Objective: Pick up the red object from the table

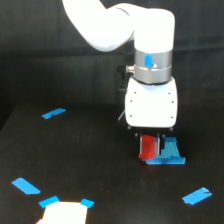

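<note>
The red object [147, 148] is a small bright red-orange block directly under the white arm's gripper [151, 146], right of centre on the black table [90, 150]. A grey finger [158, 145] stands just right of the block, with a gap between them; the other finger shows at the block's left edge. The jaws look open around the block. The block's lower edge is level with a blue piece beside it, and I cannot tell whether it is touching the table.
A blue piece [169, 156] lies right under and to the exterior view's right of the gripper, touching the red block. Blue tape bits lie at the left [53, 113], front left [26, 186] and front right [197, 196]. A white patch [64, 212] sits at the front edge.
</note>
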